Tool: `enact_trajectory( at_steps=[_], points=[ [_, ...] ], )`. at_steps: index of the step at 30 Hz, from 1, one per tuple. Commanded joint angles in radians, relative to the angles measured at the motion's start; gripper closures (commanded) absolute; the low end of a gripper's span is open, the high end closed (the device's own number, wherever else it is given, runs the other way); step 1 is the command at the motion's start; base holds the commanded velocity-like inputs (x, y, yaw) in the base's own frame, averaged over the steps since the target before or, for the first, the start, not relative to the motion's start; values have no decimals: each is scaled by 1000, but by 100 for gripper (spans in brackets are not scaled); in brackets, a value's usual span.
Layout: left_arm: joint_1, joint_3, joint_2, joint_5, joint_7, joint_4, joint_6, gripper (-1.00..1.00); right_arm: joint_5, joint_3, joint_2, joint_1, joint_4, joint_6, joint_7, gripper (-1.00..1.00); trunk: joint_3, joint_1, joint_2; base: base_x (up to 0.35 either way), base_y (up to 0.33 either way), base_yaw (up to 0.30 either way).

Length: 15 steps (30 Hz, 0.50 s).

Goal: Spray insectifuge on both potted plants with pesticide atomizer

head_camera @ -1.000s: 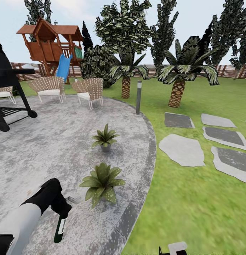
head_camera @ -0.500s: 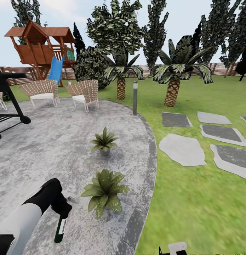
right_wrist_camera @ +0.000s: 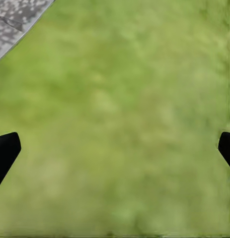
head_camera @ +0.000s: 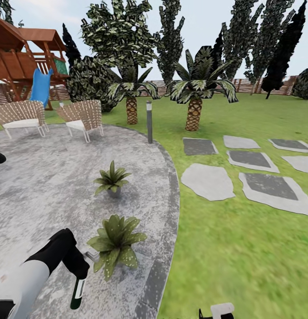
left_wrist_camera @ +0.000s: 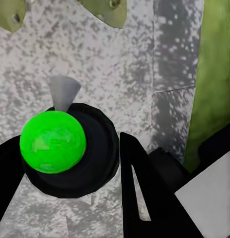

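Pesticide atomizer [head_camera: 76, 290] hangs upright in our left gripper [head_camera: 76, 263], at about 7 o'clock in the head view, above the grey speckled patio [head_camera: 47, 195]. Its dark green body and white label point down, and its small grey nozzle [head_camera: 91, 255] points toward the nearer potted plant [head_camera: 113, 243], which sits just beside it at 3 o'clock of the bottle. In the left wrist view we look down on the black trigger head [left_wrist_camera: 82, 153], which carries a bright green ball [left_wrist_camera: 52, 142], with the grey nozzle cone [left_wrist_camera: 63, 92] sticking out past it; our gripper's dark fingers [left_wrist_camera: 144, 188] are closed against the head on both sides. The second potted plant [head_camera: 111, 179] stands farther off on the patio, toward 12 o'clock from the first and well apart from it.

Our right gripper [right_wrist_camera: 115, 148] hangs over the lawn [head_camera: 242, 248]; in the right wrist view its two black fingertips [right_wrist_camera: 5, 151] sit at opposite edges, spread wide with nothing between them.

Beyond the patio's curved edge lie stepping stones [head_camera: 207, 180] at 2 o'clock. A slim lamp post [head_camera: 149, 122] stands at the patio rim, two wicker chairs [head_camera: 83, 117] at 10 o'clock, two palms [head_camera: 196, 95] behind, and a wooden playhouse with a blue slide [head_camera: 40, 86] at 11 o'clock before the fence [head_camera: 260, 86].
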<state>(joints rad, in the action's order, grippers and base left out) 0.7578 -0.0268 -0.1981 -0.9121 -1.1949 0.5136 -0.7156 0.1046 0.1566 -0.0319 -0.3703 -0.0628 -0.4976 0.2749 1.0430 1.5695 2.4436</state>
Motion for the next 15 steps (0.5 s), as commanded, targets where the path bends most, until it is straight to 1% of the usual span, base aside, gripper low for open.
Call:
enact_trajectory(
  at_steps=[1,3,4,5,6,9,12,13,14,15],
  points=[
    [0,-2,-1,-3,-11,0,-9,100,10,3,0,-1,1,1,10,-100,2,0,0,0,0,-290],
    [0,-1,-4,-3,-45,-15,-10,100,10,3,-1,-1,1,1,10,-100,3,0,0,0,0,-290],
    [0,-1,-19,-7,-77,-22,-10,100,10,3,-2,-1,1,1,10,-100,3,0,0,0,0,-263],
    [0,-2,-36,-9,-87,-24,-11,100,10,3,-2,-1,1,1,10,-100,3,0,0,0,0,-102],
    [0,-2,-42,-9,-89,-24,-12,100,10,4,-2,-1,1,1,10,-100,4,0,0,0,0,-52],
    [0,-3,-47,-10,-90,-24,-13,100,12,5,1,-1,3,1,9,-100,4,0,0,-70,55,-20],
    [0,-4,-47,-16,-89,-24,-13,100,14,6,2,-1,4,1,8,-100,4,0,0,-198,186,-4],
    [0,-4,-46,-25,-89,-24,-13,100,14,6,3,-1,5,1,8,-100,4,0,0,-216,219,-1],
    [0,-3,-45,-45,-90,-24,-14,100,15,6,3,-1,5,1,7,-100,4,0,0,-169,249,-1],
    [0,-3,-43,-76,-90,-24,-17,100,16,6,4,-1,6,1,7,-100,4,0,0,-72,279,0]
  ],
)
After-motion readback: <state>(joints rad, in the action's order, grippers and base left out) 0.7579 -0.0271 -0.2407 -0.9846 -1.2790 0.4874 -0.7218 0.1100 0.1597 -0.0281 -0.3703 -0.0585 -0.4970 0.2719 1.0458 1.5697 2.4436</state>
